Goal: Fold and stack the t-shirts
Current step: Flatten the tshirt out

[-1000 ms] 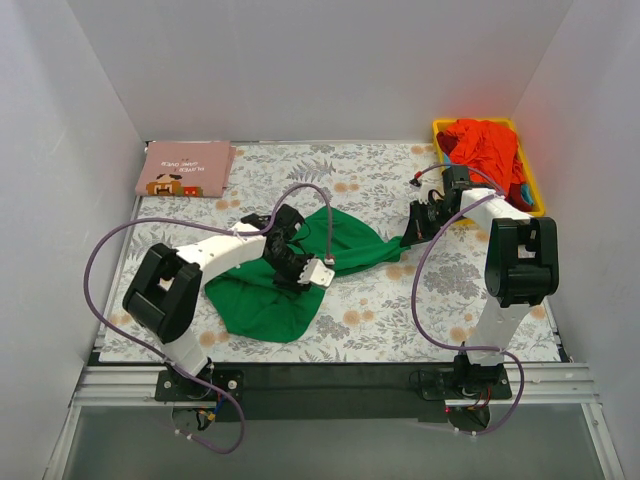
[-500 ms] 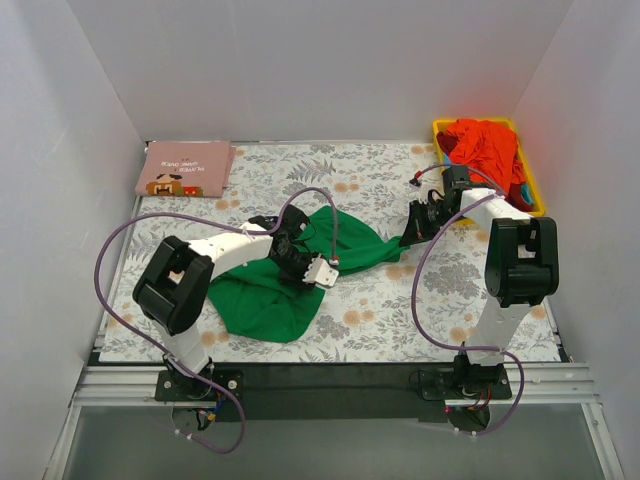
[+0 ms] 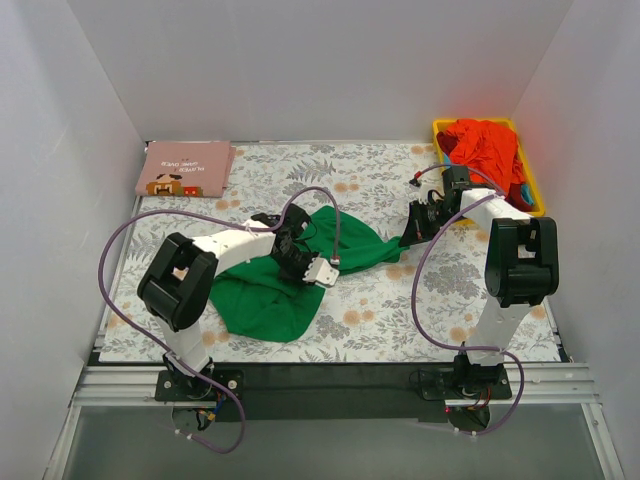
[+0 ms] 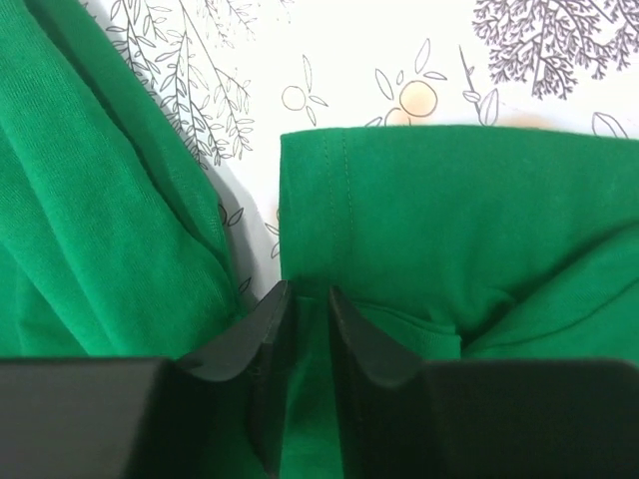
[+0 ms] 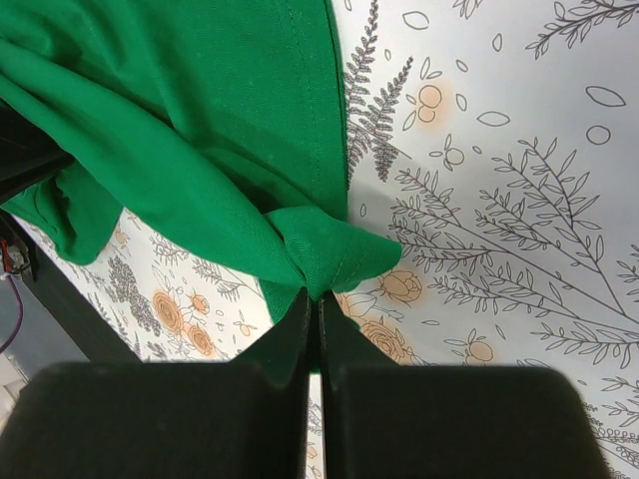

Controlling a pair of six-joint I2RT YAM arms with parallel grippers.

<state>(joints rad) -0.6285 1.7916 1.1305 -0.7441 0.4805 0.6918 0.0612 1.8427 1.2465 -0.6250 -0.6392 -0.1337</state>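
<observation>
L arm (image 3: 235, 245) has tucked inward; L gripper (image 4: 312, 304) pinches plain bright green cotton t-shirt (image 3: 262, 305) at sleeve hem, R gripper (image 5: 318, 299) stays clamped on its corner. Prob. ready to spread flat.

Loose shirt (image 3: 268, 298) lies at desk (image 3: 400, 310) centre, trailing toward 3 o'clock. Folded shirt (image 3: 185, 168) sits in the 10 o'clock corner. Bin (image 3: 537, 195) is in the 2 o'clock corner, shirt pile (image 3: 485, 145) in it. Left end effector (image 4: 308, 304) is on the loose shirt's middle, right end effector (image 5: 318, 309) at its 3 o'clock tip.
</observation>
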